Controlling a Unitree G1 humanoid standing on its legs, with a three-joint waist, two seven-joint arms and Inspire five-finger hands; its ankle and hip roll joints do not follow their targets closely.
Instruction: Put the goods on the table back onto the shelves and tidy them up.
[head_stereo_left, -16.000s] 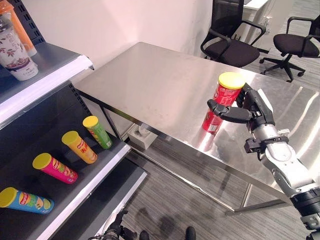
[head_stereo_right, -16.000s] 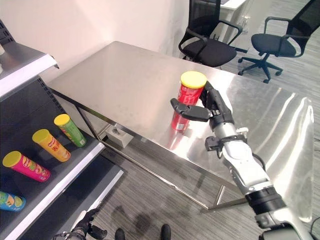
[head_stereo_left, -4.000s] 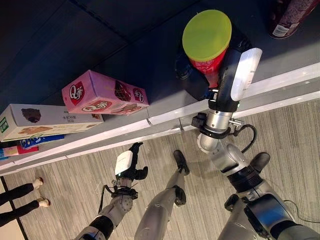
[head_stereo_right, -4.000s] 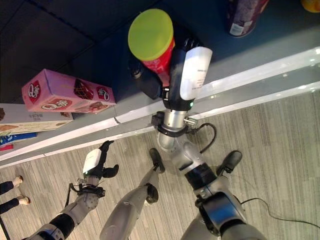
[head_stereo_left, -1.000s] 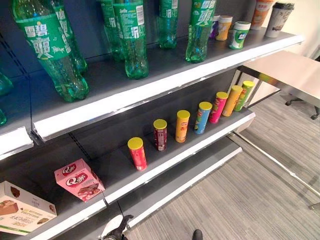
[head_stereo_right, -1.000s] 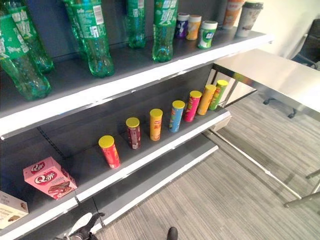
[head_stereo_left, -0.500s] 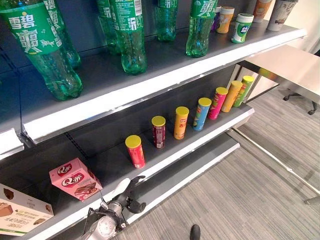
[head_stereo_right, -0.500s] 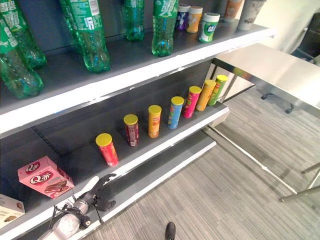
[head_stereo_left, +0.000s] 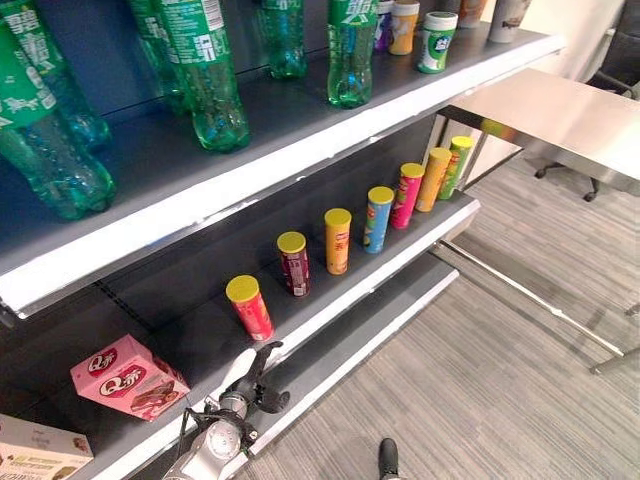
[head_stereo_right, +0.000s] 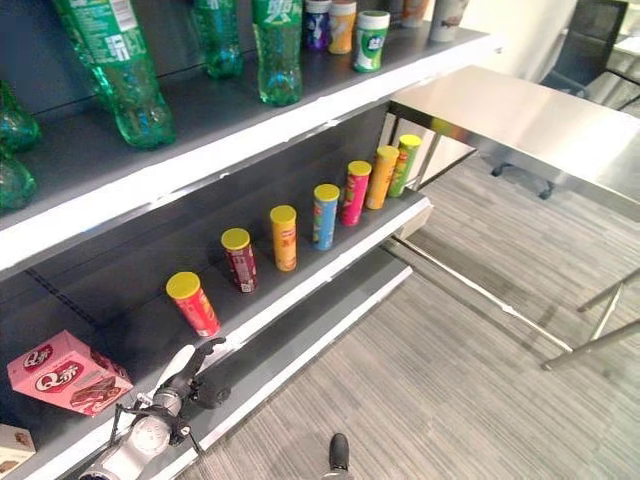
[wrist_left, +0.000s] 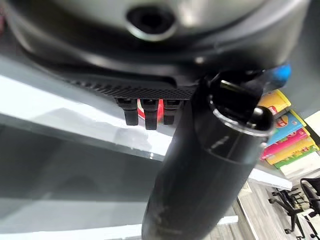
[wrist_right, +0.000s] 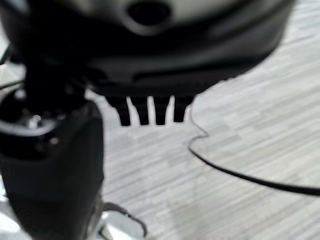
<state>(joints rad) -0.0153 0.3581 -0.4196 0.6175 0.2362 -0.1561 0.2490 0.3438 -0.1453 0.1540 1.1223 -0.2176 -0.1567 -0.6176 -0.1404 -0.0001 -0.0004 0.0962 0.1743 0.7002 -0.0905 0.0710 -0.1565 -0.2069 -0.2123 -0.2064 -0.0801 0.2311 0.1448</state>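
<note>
Though raised close to the front edge of the middle shelf (head_stereo_left: 380, 285), grips nothing: left hand (head_stereo_left: 250, 372), fingers loose and spread, black thumb out to the side, just below and in front of the red can (head_stereo_left: 249, 308). Seen past its straight fingertips (wrist_left: 146, 114) in the left wrist view, a strip of that red can, with the far cans' coloured sides farther along.

Standing upright in one slanting row on the middle shelf, apart from one another and all yellow-lidded: red can, maroon can (head_stereo_left: 293, 264), orange can (head_stereo_left: 338, 241), blue can (head_stereo_left: 379, 219), pink can (head_stereo_left: 407, 197), amber can (head_stereo_left: 434, 179) and green can (head_stereo_left: 456, 167) (the last three close together at the end nearest the table (head_stereo_left: 560, 100)).

Lying tilted on the same shelf, well to the left of the red can: a pink box (head_stereo_left: 128, 377), with the corner of a pale box (head_stereo_left: 40, 462) beside it.

Ranged along the top shelf (head_stereo_left: 250, 170): green bottles (head_stereo_left: 205, 75), then small tubs (head_stereo_left: 436, 40) and cups toward the table end.

Hanging over striped grey floor (head_stereo_left: 500, 380) in the right wrist view, likewise unclenched and holding nothing: right hand (wrist_right: 150, 75), fingers (wrist_right: 150, 112) straight in a row.
</note>
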